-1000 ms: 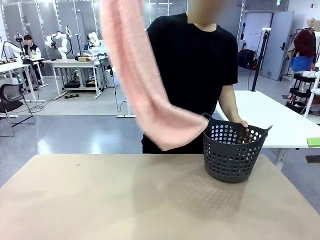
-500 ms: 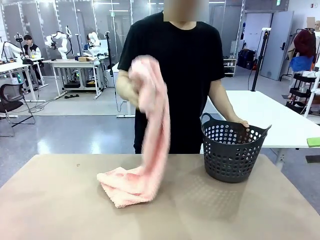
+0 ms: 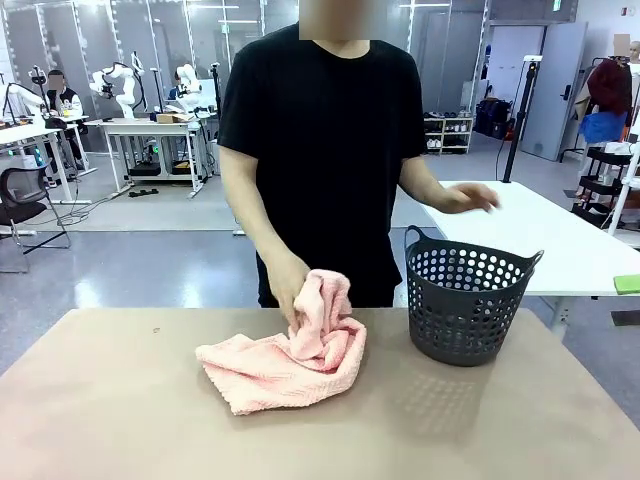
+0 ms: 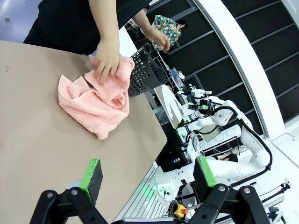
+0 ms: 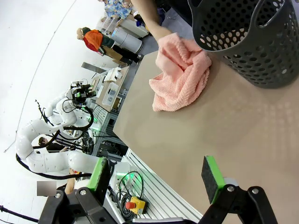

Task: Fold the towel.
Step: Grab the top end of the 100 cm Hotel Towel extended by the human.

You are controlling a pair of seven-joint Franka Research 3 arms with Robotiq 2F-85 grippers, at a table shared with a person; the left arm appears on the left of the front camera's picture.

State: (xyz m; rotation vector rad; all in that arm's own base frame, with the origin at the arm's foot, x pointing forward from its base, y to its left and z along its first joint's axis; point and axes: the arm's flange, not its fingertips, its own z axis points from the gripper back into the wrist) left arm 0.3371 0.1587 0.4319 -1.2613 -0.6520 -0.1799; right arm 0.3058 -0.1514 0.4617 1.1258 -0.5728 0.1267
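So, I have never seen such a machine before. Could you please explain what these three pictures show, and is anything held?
It is a robot with two arms, sharing a table with a person. The front picture looks across the table at the person from the robot's side. The other two come from cameras on the robot's wrists, so each shows its own two-fingered tool at the bottom: the left tool and the right tool. Both stand open and hold nothing. On the table are a crumpled pink towel and, beside it, a dark grey basket with holes. The person's hand is on the towel's raised part.
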